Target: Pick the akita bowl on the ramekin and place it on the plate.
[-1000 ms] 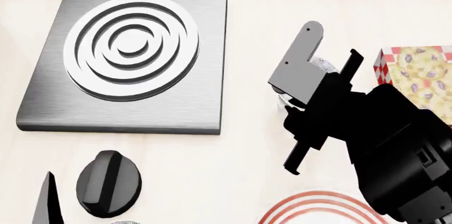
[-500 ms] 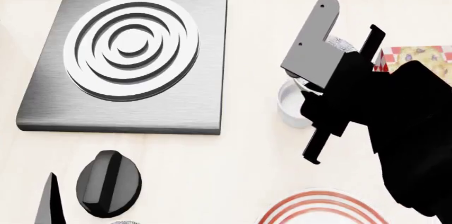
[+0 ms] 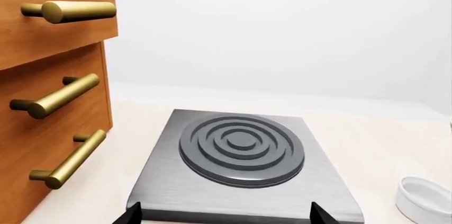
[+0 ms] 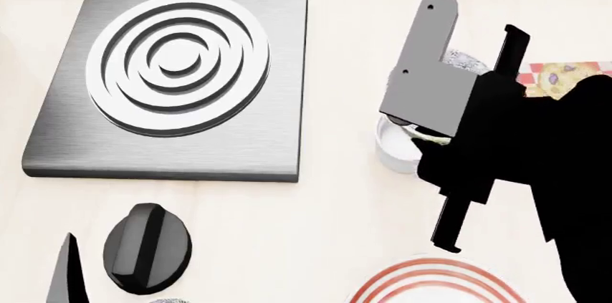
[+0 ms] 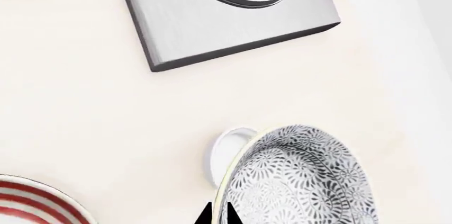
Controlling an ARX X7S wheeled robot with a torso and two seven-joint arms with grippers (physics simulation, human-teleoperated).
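In the right wrist view my right gripper (image 5: pixel 216 214) is shut on the rim of the akita bowl (image 5: pixel 304 181), one fingertip on each side of its wall. The bowl is tilted, showing its grey-and-white speckled outside, and is held clear of the white ramekin (image 5: pixel 227 150) beside it. From the head, the ramekin (image 4: pixel 394 142) stands partly hidden on the counter, and only a speckled edge of the bowl (image 4: pixel 466 59) peeks past the right arm. The red-ringed plate (image 4: pixel 431 283) lies at the near edge, also seen as the plate (image 5: pixel 35 203). My left gripper (image 3: pixel 226 216) is open and empty.
A square steel hob (image 4: pixel 172 81) with raised rings takes up the left of the counter. A black knob (image 4: pixel 145 248) lies in front of it. A red-checked box (image 4: pixel 564 77) is behind the right arm. Wooden drawers with brass handles (image 3: pixel 50 102) stand beside the hob.
My right arm has risen with the bowl in its grip. The ramekin, already half in view a second ago, is still partly hidden. The left arm is still.
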